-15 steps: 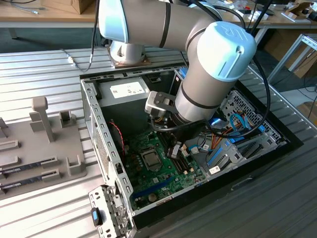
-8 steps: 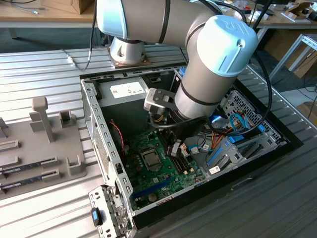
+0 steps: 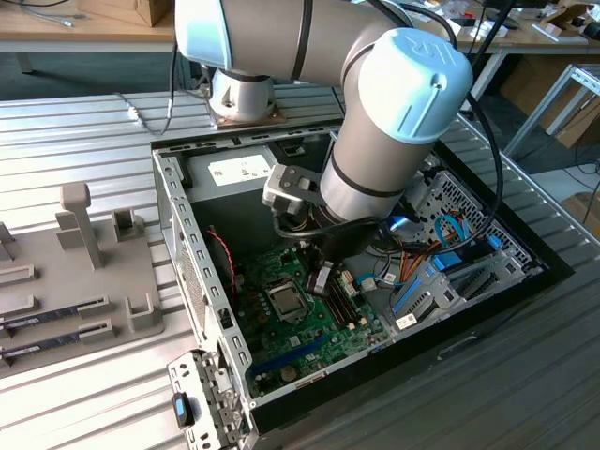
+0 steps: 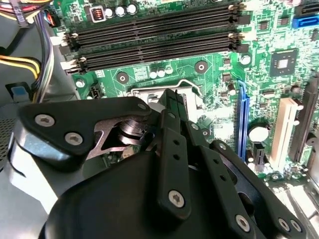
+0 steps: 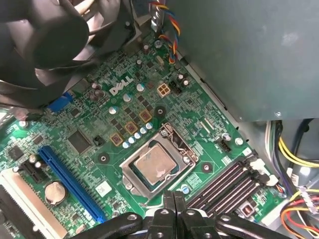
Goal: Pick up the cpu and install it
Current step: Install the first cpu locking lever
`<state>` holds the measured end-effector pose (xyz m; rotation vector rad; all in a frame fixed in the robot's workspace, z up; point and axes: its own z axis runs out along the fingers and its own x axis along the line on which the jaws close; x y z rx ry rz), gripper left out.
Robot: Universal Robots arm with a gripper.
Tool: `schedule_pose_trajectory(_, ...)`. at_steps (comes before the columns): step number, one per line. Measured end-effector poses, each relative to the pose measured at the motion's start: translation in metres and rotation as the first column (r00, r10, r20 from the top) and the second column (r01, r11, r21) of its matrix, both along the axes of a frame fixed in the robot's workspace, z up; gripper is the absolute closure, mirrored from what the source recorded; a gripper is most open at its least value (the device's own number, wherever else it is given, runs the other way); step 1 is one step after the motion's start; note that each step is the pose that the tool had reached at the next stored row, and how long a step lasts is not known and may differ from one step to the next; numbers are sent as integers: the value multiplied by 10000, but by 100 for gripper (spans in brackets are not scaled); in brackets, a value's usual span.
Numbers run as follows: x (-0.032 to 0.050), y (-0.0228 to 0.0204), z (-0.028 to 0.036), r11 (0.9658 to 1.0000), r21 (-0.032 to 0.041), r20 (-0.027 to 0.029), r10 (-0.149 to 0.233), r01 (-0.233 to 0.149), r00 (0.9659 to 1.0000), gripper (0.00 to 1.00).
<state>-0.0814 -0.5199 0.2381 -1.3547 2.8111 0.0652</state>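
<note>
While I hold the claw [image 5: 173, 211] pinched nearly shut just beside the socket, the cpu [image 5: 155, 166] already sits in its socket [image 5: 130, 175] mid-motherboard [image 5: 94, 124], silvery top smeared. It looks light, stiff and fragile to me; its thin edges are the only sensible grip. Tight quarters inside the computer case [image 3: 187, 239] on the ribbed bench [image 3: 84, 131].

Open-topped grey metal computer case [image 3: 187, 234] walls hemming the green motherboard [image 5: 124, 112], silvery square cpu [image 5: 154, 167] unobstructed from above, black pincer [image 5: 174, 201] at its 6 o'clock, black memory slots [image 5: 227, 181] at 4 o'clock, long blue expansion slot [image 5: 70, 181] at 9 o'clock, coloured cable bundle [image 5: 299, 199] beyond
</note>
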Motion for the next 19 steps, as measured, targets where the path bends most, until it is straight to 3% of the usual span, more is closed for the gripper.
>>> schedule_pose_trajectory(6,-60,-17,-174,10000,-3,-1,1,-1,10000,86)
schedule_pose_trajectory(11,-64,-80,-225,10000,1,1,7,-7,10000,86)
schedule_pose_trajectory(15,-74,-163,-256,10000,0,0,12,-12,10000,86)
schedule_pose_trajectory(19,-74,-170,-284,10000,2,0,62,-62,10000,86)
